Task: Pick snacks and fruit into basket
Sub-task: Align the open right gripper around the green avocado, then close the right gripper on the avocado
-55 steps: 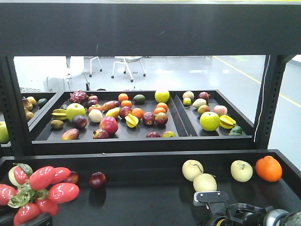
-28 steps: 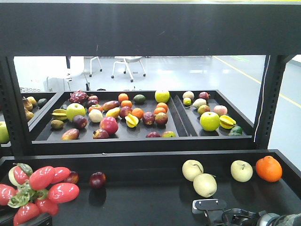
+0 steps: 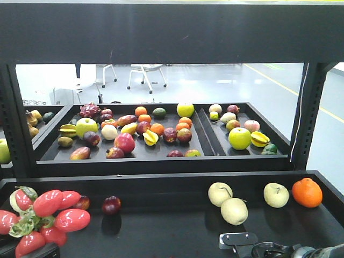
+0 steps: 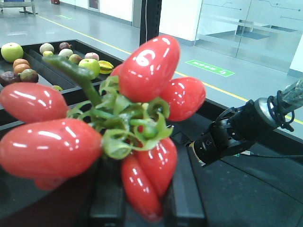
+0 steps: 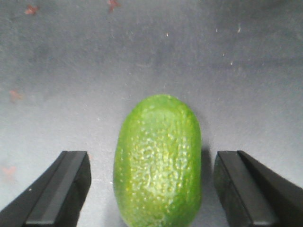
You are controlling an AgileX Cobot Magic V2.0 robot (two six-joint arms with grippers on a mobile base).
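Now the avocado (image 5: 157, 161) lies lengthwise along the wide-open right jaws; left jaws grip the red cluster (image 4: 118, 127).

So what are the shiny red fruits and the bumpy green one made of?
Red fruits: probably plastic; glossy skin with sharp white glints, stiff moulded-looking leaves. Bumpy green fruit: perhaps plastic too; even pebbled skin with slight sheen, but it could be real.

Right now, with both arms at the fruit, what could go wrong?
The right gripper is open around the green bumpy fruit; being rounded, it might roll or squirt out when squeezed. The left gripper seems to pinch the red fruit cluster only at its lower fruits, so it could slip.
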